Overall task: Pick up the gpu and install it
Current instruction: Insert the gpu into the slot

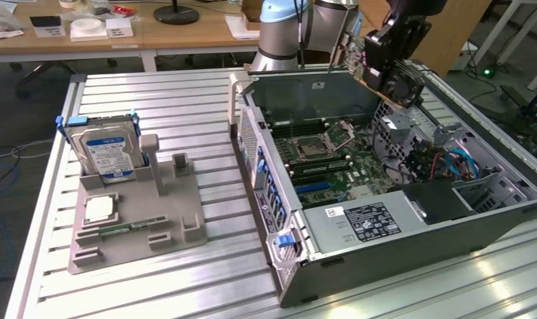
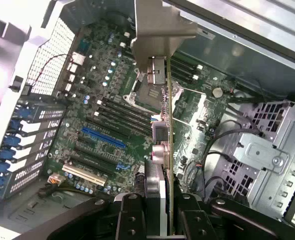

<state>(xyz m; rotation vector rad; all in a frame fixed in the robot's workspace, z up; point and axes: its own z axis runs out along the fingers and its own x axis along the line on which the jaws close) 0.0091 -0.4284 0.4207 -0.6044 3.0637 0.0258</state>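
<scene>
- Now, the gpu (image 1: 400, 85) hangs in the upper right of the exterior view, above the open computer case (image 1: 411, 232) and not yet touching anything inside it.
- My claw (image 2: 160, 205) is closed on the gpu and grips its edge. In the wrist view I see the card edge-on, with its silver bracket (image 2: 157, 25) at the far end from my fingers.
- Below the card lies the motherboard (image 1: 339, 173) with the blue slot (image 2: 103, 137) and the dark slots beside it.
- The card looks tilted in the exterior view. I judge that, if it goes down like this, its edge can miss the slot and scrape the board.
- The bracket can catch on the case wall or on the slot covers (image 2: 27, 145), and then the card may twist in my grip.
- The blue cables (image 1: 459, 163) near the drive cage could snag a corner.
- At the exterior view's left, well apart, the hard drive (image 1: 109, 149) stands in the grey holder (image 1: 144, 219).
</scene>
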